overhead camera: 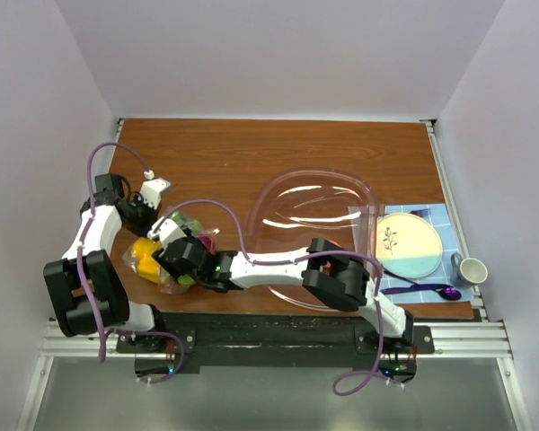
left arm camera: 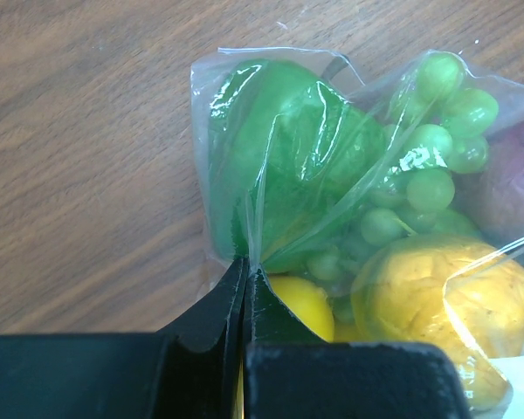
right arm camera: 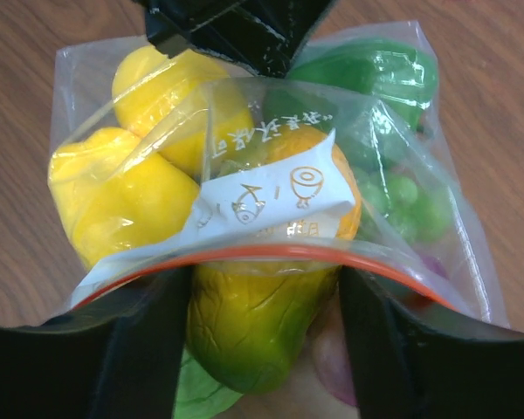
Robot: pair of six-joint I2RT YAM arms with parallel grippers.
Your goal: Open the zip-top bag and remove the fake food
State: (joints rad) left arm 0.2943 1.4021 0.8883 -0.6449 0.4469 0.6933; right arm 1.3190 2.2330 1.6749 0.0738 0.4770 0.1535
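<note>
The zip-top bag [overhead camera: 162, 265] lies on the wooden table at the near left, its red-orange zip strip [right arm camera: 271, 252] arched open. Fake food fills it: yellow fruits [right arm camera: 122, 192], a green pepper [left arm camera: 262, 131], green grapes [left arm camera: 428, 148] and a yellow-green fruit [right arm camera: 253, 332] at the mouth. My left gripper [left arm camera: 245, 266] is shut, pinching the clear plastic at the bag's closed end. My right gripper [right arm camera: 264, 281] reaches into the mouth. Its fingers [right arm camera: 157, 349] press both sides of the yellow-green fruit. In the top view, the right arm hides part of the bag.
A large clear pinkish bowl [overhead camera: 341, 184] sits mid-table, partly under the right arm. At the right lie a blue mat with a plate [overhead camera: 407, 244], a purple spoon [overhead camera: 431, 289] and a mug [overhead camera: 472, 269]. White walls enclose the table.
</note>
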